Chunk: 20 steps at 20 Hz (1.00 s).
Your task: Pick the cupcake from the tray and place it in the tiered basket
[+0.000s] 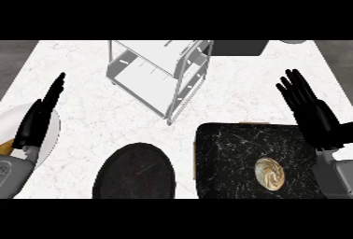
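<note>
On the black tray (228,154) at lower right, the cupcake (270,173) sits near the middle from left to right, untouched. Right hand (312,112) is open, fingers straight, above the tray's right edge, apart from the cupcake. Left hand (38,116) is open at the left edge, over a white plate (10,123). Tiered basket (162,74) stands at top centre of the worktop (82,102). A black plate (134,172) lies left of the tray.

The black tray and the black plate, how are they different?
The tray is squarish with white veins; the plate is round and plain. The tray carries the cupcake; the plate shows nothing on it. The tray sits right of the plate. Both are dark and lie flat on the counter.
</note>
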Motion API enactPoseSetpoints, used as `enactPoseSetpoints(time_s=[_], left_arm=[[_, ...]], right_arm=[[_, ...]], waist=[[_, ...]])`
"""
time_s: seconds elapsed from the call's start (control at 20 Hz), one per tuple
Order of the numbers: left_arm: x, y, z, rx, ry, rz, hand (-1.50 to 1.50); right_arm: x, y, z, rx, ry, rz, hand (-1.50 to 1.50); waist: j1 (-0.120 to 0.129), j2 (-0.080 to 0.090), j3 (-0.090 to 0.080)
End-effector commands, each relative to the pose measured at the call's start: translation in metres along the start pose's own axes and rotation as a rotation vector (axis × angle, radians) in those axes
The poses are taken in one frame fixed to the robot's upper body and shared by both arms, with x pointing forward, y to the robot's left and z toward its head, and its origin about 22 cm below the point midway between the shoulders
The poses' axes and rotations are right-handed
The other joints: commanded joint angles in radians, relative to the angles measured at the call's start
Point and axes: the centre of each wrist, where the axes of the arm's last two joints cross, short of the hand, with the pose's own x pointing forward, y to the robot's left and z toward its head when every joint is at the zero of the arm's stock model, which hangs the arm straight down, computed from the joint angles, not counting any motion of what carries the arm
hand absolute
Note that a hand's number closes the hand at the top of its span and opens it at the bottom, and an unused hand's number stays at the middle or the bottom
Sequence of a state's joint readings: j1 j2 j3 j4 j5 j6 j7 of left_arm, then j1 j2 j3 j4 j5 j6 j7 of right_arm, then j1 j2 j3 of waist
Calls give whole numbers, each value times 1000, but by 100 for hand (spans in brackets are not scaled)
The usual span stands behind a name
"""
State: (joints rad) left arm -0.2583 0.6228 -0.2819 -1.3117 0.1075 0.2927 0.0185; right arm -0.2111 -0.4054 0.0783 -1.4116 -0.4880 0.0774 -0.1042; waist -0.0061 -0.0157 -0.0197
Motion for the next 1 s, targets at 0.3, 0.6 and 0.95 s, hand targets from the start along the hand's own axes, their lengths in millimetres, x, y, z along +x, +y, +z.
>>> enactPoseSetpoints(time_s=[0.3, 0.6, 0.95], left_arm=[[1, -61, 20, -155, 127, 458, 0], [33, -80, 20, -259, 110, 548, 0], [20, -72, 29, -256, 122, 537, 0]], right_arm=[[13, -85, 80, -376, -243, 347, 150], [-50, -41, 160, -387, -441, 268, -150], [-19, -30, 211, -240, -285, 675, -150]], waist=[[-121, 6, 14], [-26, 10, 20], [-17, 11, 16]])
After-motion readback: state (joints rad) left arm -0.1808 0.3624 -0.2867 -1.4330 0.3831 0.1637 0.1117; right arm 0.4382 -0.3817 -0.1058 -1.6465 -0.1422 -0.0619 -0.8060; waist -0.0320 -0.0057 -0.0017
